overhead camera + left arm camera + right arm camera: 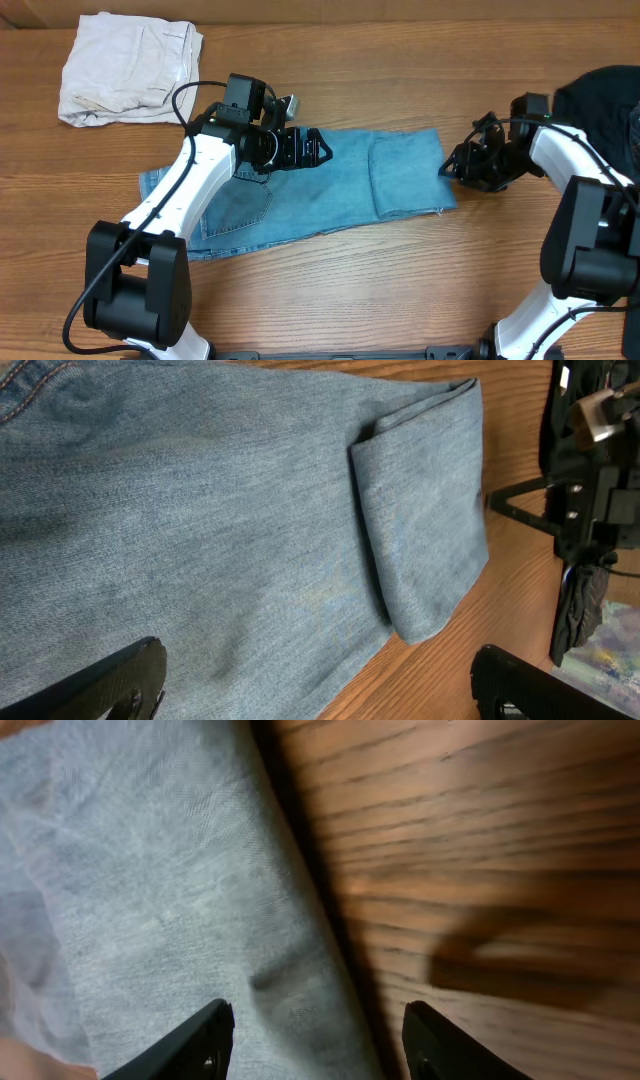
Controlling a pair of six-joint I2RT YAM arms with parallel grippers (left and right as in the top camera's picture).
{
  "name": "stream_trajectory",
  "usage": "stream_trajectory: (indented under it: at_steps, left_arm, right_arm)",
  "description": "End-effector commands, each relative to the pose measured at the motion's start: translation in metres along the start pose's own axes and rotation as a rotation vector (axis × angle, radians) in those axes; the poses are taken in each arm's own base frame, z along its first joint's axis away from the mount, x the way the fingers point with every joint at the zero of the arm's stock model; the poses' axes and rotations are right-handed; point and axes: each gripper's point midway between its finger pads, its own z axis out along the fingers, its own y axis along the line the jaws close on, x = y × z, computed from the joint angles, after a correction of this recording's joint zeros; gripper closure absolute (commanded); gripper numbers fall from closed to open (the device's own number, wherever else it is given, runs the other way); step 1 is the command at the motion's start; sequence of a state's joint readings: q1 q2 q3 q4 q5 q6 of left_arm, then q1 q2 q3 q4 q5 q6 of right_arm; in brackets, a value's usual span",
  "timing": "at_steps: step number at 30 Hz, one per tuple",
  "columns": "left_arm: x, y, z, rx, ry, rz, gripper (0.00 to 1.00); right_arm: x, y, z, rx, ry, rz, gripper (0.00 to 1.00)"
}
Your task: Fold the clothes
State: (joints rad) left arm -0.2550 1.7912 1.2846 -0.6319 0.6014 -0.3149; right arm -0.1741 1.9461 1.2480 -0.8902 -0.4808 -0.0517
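The left claw (pixel 318 150) is wide open and holds nothing, above the jeans (pixel 330 195). The right claw (pixel 315 1050) is half open over the jeans' 3 o'clock edge, gripping nothing. There is one pair of jeans, one off-white garment (pixel 128 68) at 10 o'clock and one black garment (pixel 608 92) at 2 o'clock.

Three garments are counted: one pair of jeans (pixel 340 190), one off-white garment (pixel 125 70) and one black garment (pixel 605 100). One table (pixel 350 290) is seen. Two arms are counted, the left arm (pixel 190 190) and the right arm (pixel 580 170), and with them two grippers, the left gripper (pixel 318 150) and the right gripper (pixel 447 170). Two fingers (pixel 110 680) are shown in the left wrist view and two more (pixel 190 1045) in the right wrist view, four in all. On the jeans, one back pocket (pixel 245 205) and one folded-over end (pixel 405 175) are made out.
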Motion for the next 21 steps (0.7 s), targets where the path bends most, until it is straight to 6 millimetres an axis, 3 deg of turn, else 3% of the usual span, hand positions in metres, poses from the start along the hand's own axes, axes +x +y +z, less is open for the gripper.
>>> stream_trajectory:
  at_steps: [1, 8, 11, 15, 21]
  left_arm:
    - [-0.007, -0.009, -0.011, 0.005, -0.036, 0.019, 0.0]
    - [-0.006, -0.009, -0.011, 0.004, -0.033, 0.017, 0.0]
    - [-0.006, -0.009, -0.011, 0.004, -0.033, 0.017, 0.0]
    - [-0.006, -0.009, -0.011, 0.004, -0.033, 0.017, 0.0]
    - [-0.007, -0.005, -0.011, -0.015, -0.04, 0.015, 0.0]
  right_arm:
    - [0.006, 0.013, 0.011, -0.021, 0.019, -0.036, 0.42]
    - [0.012, 0.033, 0.022, -0.021, 0.043, -0.099, 0.43]
    - [0.011, 0.037, 0.024, -0.022, 0.042, -0.111, 0.72]
    - [0.008, 0.036, 0.023, -0.022, 0.031, -0.109, 0.96]
    - [-0.002, 0.03, 0.009, -0.017, 0.006, -0.08, 0.96]
